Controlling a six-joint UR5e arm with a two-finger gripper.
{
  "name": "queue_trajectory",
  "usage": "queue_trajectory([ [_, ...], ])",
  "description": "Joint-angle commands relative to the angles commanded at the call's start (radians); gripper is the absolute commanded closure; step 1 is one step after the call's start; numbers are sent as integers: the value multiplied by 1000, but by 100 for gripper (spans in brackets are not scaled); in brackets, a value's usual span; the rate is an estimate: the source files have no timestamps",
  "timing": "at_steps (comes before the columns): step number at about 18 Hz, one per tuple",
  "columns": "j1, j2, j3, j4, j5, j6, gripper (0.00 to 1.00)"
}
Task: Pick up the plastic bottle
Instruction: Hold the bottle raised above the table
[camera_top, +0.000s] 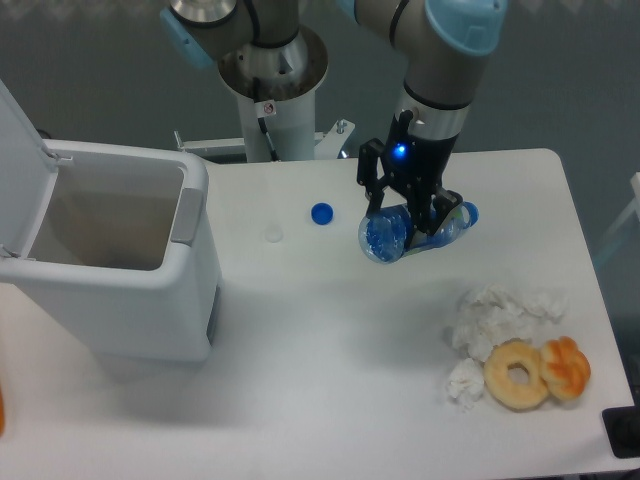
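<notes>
From my fixed camera, I've got the gripper (408, 212) pinching the plastic bottle (412, 231) across its middle, probably so it stays balanced. Bottle's lying sideways, just right of the loose blue cap (321, 213), held well off the table (330, 330).

Robotics lab: pedestal-mounted arm base (268, 105) at 12 o'clock, plain white table (330, 340), grey backdrop, white bin (110, 265) at 9 o'clock.
</notes>
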Motion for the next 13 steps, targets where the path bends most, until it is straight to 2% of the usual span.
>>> queue_trajectory([
  [13, 8, 9, -8, 2, -3, 2, 37],
])
